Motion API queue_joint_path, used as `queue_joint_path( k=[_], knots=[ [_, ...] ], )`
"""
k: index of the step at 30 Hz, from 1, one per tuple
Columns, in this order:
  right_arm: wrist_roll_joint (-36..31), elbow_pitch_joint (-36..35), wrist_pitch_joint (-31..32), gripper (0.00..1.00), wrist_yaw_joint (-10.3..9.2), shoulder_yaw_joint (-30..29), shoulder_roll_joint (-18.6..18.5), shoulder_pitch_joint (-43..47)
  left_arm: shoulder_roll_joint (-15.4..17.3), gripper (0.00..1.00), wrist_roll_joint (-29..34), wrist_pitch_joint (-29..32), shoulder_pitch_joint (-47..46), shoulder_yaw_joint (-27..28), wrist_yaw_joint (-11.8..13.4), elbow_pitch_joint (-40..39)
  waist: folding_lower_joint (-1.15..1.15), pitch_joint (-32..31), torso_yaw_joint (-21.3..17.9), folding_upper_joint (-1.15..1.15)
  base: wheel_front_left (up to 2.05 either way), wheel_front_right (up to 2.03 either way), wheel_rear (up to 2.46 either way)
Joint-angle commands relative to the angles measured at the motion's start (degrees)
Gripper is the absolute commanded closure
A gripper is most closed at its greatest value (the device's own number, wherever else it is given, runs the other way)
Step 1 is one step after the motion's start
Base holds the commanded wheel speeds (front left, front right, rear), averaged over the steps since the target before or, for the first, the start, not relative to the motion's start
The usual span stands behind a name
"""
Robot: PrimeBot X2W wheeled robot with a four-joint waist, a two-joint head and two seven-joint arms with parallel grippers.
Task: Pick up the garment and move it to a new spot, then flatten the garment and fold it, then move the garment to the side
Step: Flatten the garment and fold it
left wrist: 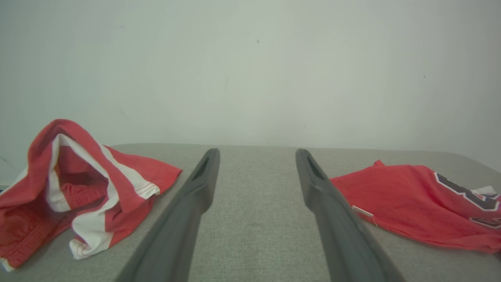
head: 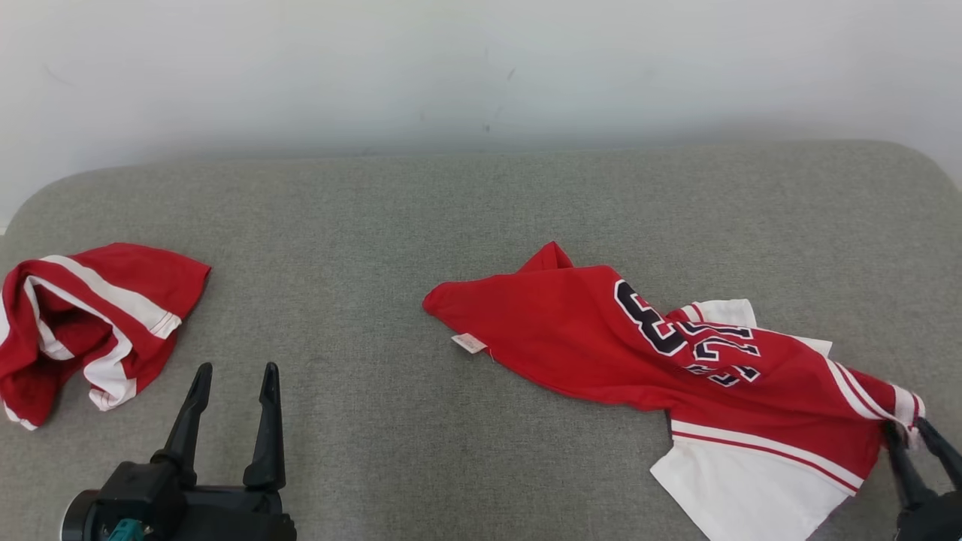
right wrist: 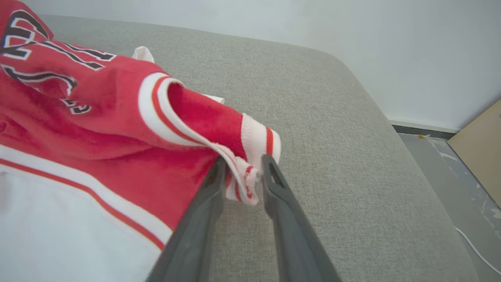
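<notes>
Grey padded cushion (head: 466,203) with rounded corners, plain white wall (head: 481,68) right behind its far edge. Off the right edge, the right wrist view catches grey floor (right wrist: 434,156) and a tan board (right wrist: 479,145).

The red jersey (head: 571,330) sprawls across the right half, numbers up and crumpled. One red corner reaches toward the middle, and the white panel lies at the near edge.

At the near right corner, the right gripper (head: 906,427) has its jaws opening around a bunch of the jersey's red-and-white striped trim. The cloth is loose between the two dark fingers and lifted slightly off the cushion.

The left gripper (head: 237,368) hangs over the near left, jaws spread wide with bare cushion between them, well apart from the jersey. A red-and-white pair of shorts (head: 90,323) sits heaped by the left edge, just beside that gripper.
</notes>
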Motion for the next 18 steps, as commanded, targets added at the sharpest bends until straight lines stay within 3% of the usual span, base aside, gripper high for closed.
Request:
queue_joint_path(
  k=[1, 7, 18],
  knots=[
    [0.3, -0.1, -0.1, 0.0, -0.15, -0.2, 0.4, 0.0, 0.0, 0.0, 0.0, -0.1, 0.3, 0.2, 0.1, 0.2, 0.0, -0.2, -0.3, 0.0, 0.0, 0.0, 0.0],
    [-0.5, -1.7, -0.3, 0.0, -0.15, -2.0, 3.1, 1.1, 0.0, 0.0, -0.2, -0.1, 0.8, 0.3, 0.2, 0.6, 0.0, -1.3, -1.6, 0.0, 0.0, 0.0, 0.0],
    [-3.8, -17.6, -0.3, 0.0, -0.15, -6.6, 8.3, 7.4, 0.0, 0.0, -0.2, -0.1, 0.4, 0.8, 0.0, 0.5, 0.0, -1.4, -3.5, 0.0, 0.0, 0.0, 0.0]
  ],
)
